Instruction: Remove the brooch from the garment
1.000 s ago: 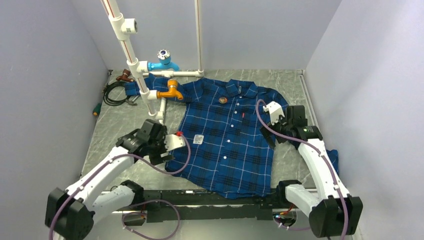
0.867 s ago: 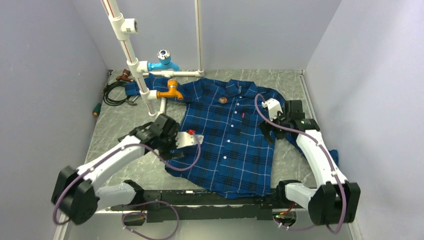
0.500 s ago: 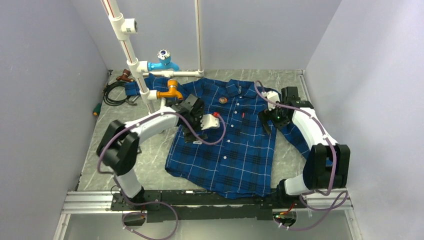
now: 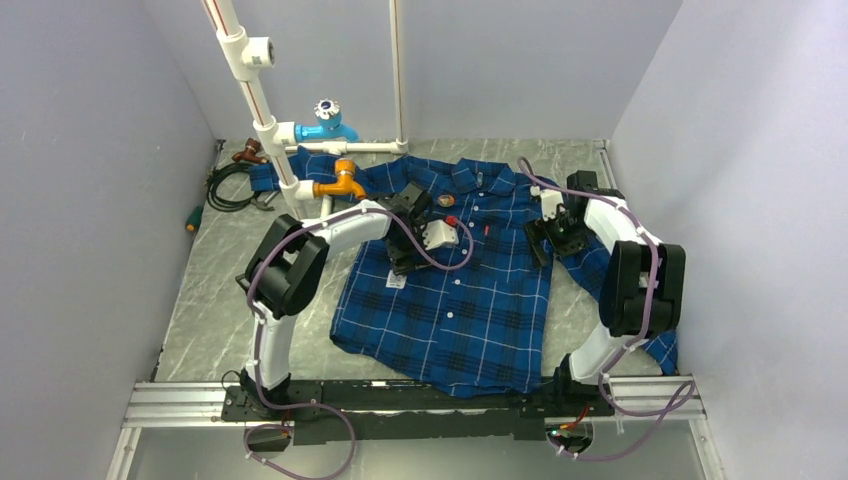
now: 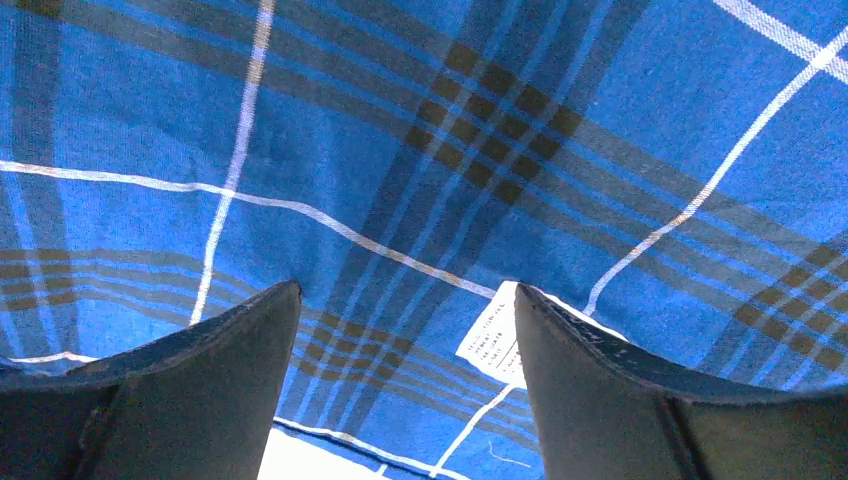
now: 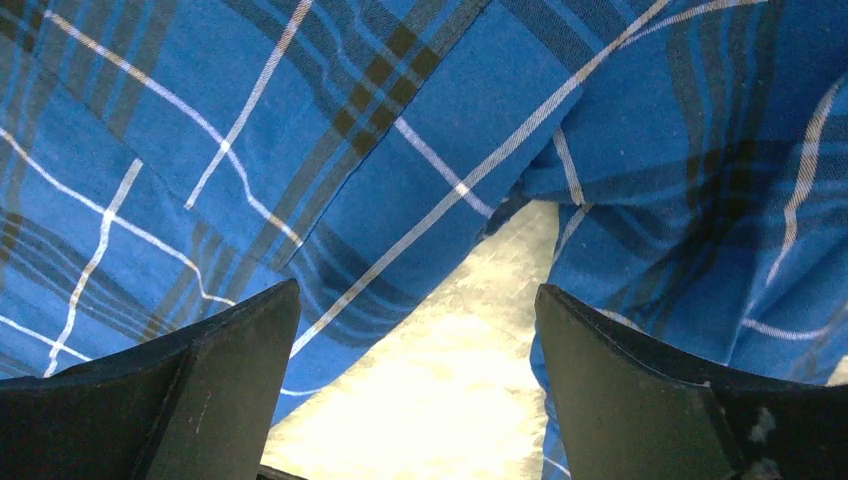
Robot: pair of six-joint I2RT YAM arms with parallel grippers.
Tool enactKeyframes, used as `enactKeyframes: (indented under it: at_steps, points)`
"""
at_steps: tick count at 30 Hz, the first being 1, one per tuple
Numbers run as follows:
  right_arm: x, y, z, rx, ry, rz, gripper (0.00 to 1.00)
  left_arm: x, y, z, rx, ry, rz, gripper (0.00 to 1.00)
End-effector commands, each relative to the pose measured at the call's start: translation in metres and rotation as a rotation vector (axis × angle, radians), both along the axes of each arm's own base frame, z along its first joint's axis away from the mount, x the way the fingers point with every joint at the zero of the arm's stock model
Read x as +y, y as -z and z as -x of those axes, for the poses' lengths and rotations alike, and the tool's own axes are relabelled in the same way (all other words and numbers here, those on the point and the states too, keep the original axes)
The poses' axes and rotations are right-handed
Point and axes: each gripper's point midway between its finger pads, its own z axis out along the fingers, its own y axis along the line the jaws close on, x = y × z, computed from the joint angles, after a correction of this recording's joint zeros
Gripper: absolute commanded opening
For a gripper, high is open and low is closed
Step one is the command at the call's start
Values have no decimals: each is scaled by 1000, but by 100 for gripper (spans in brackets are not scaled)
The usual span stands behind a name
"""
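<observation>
Grey marbled bench (image 4: pixel 250 290) carries the plaid garment (image 4: pixel 470 300) spread flat; the brooch (image 4: pixel 447 200) sits on its chest just below the collar (image 4: pixel 465 172); the left hand (image 5: pixel 405 295) hovers open beside a white label (image 5: pixel 493 345); the right hand (image 6: pixel 415 290) hangs open over the garment's edge.

Top cam sits high up behind the arm bases (they're at 6 o'clock in its frame) and tilts down toward 12. It's far enough back to catch the whole bench (image 4: pixel 210 290) and the whole shirt (image 4: pixel 470 300). Both wrist cams are way closer, nearly on the cloth, peeking out between their own fingers. The left tool (image 5: pixel 405 295) has plaid and a white label (image 5: pixel 495 340) at 5 o'clock, the right tool (image 6: pixel 415 300) plaid with bare bench at 6. Top view shares that plaid and label.
</observation>
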Motion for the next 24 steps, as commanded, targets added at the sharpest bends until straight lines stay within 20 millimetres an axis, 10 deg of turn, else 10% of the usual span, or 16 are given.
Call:
enactKeyframes:
  at_steps: [1, 16, 24]
  points:
    - [-6, -2, -14, 3, -17, 22, 90, -3, 11, 11, 85, 7, 5, 81]
    - [-8, 23, 5, 111, -99, 36, 75, 14, 36, 71, 290, 52, -52, 15]
    - [-6, 28, 50, 197, -202, 26, 53, 32, 42, 108, 289, 113, -117, 9]
